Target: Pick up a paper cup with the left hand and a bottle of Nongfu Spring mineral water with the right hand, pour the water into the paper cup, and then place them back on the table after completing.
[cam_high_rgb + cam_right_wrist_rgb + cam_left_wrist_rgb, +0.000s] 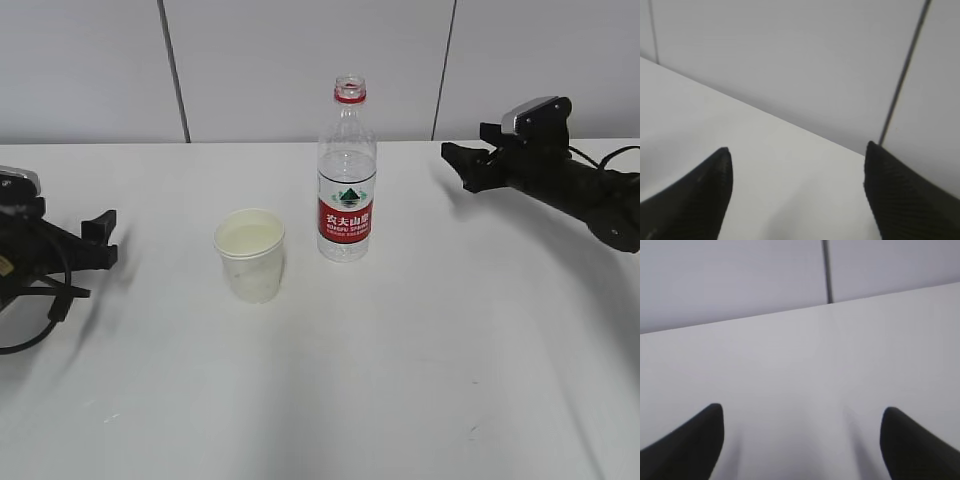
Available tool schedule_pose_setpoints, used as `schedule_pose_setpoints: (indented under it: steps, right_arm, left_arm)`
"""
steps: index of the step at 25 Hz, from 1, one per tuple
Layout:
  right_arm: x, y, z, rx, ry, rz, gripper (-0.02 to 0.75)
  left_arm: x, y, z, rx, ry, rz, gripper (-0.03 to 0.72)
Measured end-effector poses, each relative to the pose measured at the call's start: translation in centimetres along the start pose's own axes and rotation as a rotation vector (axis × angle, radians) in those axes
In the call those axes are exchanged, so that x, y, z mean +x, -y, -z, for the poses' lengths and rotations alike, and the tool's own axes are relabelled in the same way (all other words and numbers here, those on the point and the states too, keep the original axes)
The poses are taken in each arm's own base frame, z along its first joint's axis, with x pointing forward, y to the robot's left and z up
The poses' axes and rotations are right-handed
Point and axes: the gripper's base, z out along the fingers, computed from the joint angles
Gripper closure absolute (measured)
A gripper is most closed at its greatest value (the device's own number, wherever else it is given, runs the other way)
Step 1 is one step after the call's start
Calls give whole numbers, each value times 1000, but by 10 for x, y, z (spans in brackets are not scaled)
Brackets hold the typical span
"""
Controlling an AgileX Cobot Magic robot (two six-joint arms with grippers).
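My left hand (100, 240) low at left edge of bench (400, 380), jaws spread wide, nothing between. My right hand (462, 165) far right near back, jaws wide too, empty. Paper cup (250, 255) upright mid bench, something pale inside. Bottle (347, 175) just right of cup, a bit behind, upright, cap off, red label. Both well apart from my jaws, nothing in between. Bench white, plain. Grey panel wall (300, 60) behind.

White counter (400, 380): paper cup (250, 256) and uncapped water bottle (347, 175) stand upright, just beside each other, mid-surface.
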Motion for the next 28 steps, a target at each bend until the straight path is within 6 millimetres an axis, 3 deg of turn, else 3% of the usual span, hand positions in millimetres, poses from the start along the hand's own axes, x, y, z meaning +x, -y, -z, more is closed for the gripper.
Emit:
schedule_pose_setpoints:
  steps: [9,20,28]
  right_arm:
    - [0,25,-5,168,-185,-23,146]
    - [-72,69,12,429,-480,25,147]
    - [-97,85,48,666,-877,-162,148]
  left_arm:
    - [-4,-13,-4,-127,-128,-7,114]
    - [-57,-20,-32,-90,-398,18,125]
    - [-103,-22,-43,-39,-727,50,143]
